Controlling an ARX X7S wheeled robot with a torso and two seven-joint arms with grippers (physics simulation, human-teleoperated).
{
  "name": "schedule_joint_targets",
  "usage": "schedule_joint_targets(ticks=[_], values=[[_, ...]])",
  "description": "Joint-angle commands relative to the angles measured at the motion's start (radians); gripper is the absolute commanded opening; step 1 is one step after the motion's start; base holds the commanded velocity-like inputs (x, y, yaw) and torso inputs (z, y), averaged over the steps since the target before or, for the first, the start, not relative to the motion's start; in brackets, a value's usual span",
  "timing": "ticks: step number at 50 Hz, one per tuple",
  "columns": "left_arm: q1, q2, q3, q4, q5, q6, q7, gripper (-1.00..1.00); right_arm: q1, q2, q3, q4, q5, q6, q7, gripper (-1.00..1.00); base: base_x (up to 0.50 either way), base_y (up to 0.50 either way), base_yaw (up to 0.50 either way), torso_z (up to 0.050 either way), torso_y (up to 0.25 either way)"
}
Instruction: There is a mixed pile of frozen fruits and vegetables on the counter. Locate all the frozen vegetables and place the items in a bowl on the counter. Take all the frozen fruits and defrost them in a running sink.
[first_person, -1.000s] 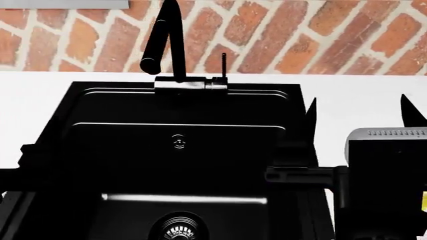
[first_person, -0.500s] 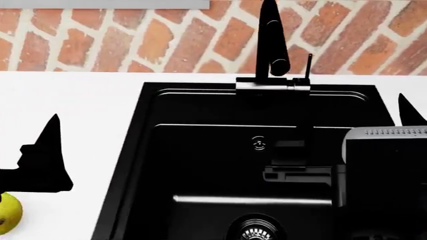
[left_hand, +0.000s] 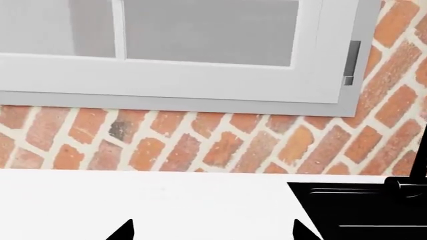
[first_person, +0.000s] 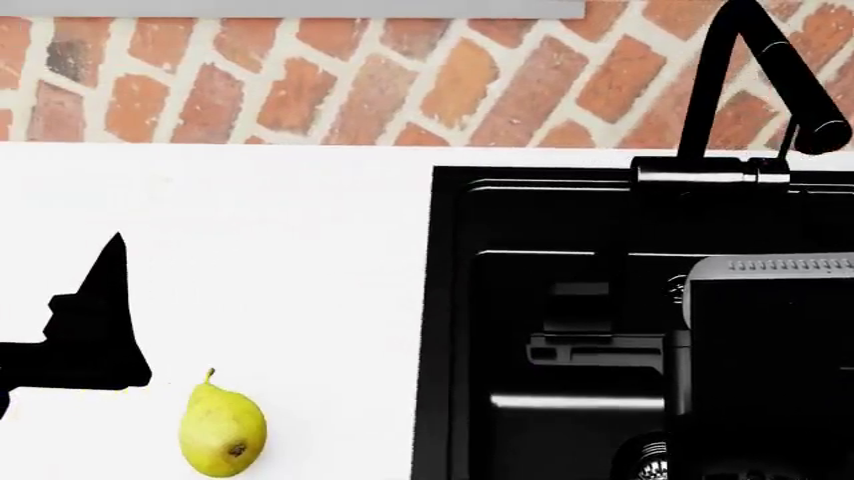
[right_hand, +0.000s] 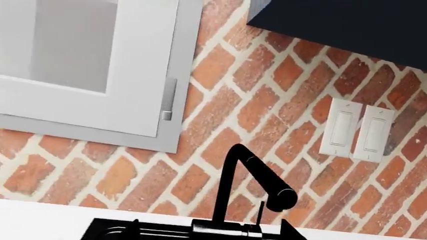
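White smooth counter runs under a red brick wall. A small bright yellow pointed fruit, pear-shaped, lies on the counter near the front edge, stem pointing toward the wall, well left of the black rectangular recessed sink. The tall black curved faucet stands at the sink's back rim, spout turned to the right. The round metal drain is partly visible at the basin floor. The left gripper hovers over bare counter beside the pear, not touching it; the left wrist view shows two black fingertips spread wide apart with nothing between them. The right arm's grey and black body hangs over the sink's right side; its two black fingertips show at the bottom edge of the right wrist view, spread wide apart. A grey-framed window sits above the brick.
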Motion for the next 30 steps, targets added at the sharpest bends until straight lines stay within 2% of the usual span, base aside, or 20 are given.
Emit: schedule_joint_targets(ticks=[1, 26, 30], values=[[0.007, -0.011, -0.003, 0.006, -0.008, 0.004, -0.001, 1.00, 0.002, 0.002, -0.003, 0.000, 0.000, 0.000, 0.000, 1.00, 0.00, 0.50, 0.00, 0.000, 0.000], [0.003, -0.005, 0.024, -0.013, 0.012, 0.028, 0.004, 1.00, 0.003, 0.002, -0.010, -0.002, 0.002, -0.003, 0.000, 1.00, 0.00, 0.50, 0.00, 0.000, 0.000], [-0.012, -0.012, 0.011, -0.010, -0.021, 0.009, -0.011, 1.00, -0.002, 0.003, -0.005, 0.004, -0.003, -0.015, -0.005, 1.00, 0.00, 0.00, 0.00, 0.000, 0.000]])
